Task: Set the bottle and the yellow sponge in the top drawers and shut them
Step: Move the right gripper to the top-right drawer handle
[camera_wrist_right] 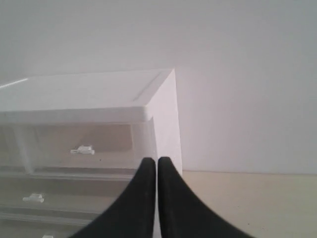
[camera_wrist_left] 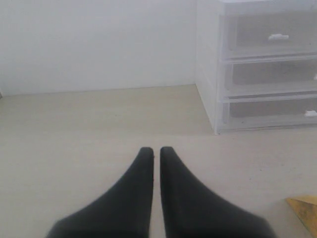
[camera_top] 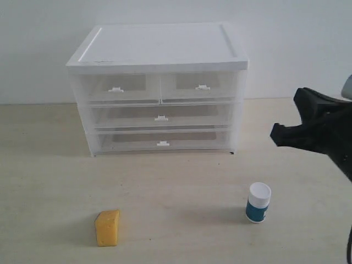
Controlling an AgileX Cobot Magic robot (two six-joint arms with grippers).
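Note:
The bottle (camera_top: 258, 202), dark teal with a white cap, stands upright on the table at the front right. The yellow sponge (camera_top: 108, 227) lies at the front left; a corner of the yellow sponge (camera_wrist_left: 306, 210) shows in the left wrist view. Both top drawers, left (camera_top: 118, 88) and right (camera_top: 199, 86), sit pushed in, side by side under the cabinet's white top (camera_top: 159, 47). My right gripper (camera_top: 278, 133) hangs shut and empty in the air, right of the cabinet and above the bottle; the right gripper (camera_wrist_right: 157, 162) points at the cabinet's right corner. My left gripper (camera_wrist_left: 155, 150) is shut and empty above bare table, left of the cabinet.
Two full-width drawers, the upper (camera_top: 160, 117) and the lower (camera_top: 163, 143), sit pushed in below the top ones. The light wooden table (camera_top: 181, 187) runs back to a white wall behind the cabinet.

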